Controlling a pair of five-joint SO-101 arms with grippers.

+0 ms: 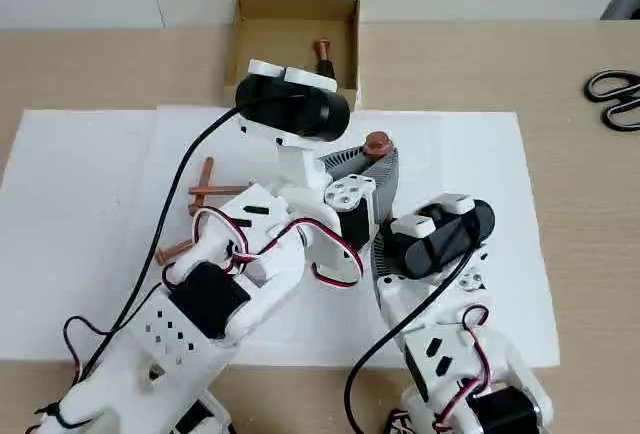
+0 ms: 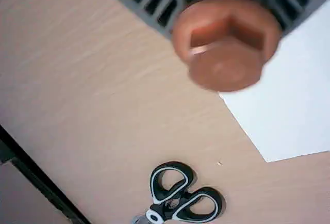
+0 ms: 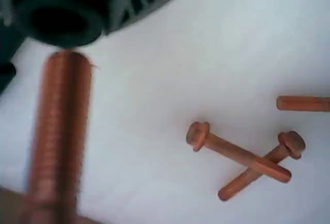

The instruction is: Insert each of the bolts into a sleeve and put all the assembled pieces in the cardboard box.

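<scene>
Beyond the right claw [image 1: 381, 241], clamped on the sleeve [image 3: 58, 21], lie loose bolts [image 3: 238, 155]; the left claw [image 1: 361, 168] grips a bolt [image 3: 59, 131], tip just beside the sleeve's mouth.

- The high view looks down at a slant on the table [image 1: 560, 64] from above.
- The left wrist view is very near a bolt head [image 2: 227, 43] and faces the scissors [image 2: 178, 195], which the high view shares.
- The right wrist view is close to the sleeve and the held bolt's tip, with the loose bolts [image 3: 240, 154] farther off.
</scene>
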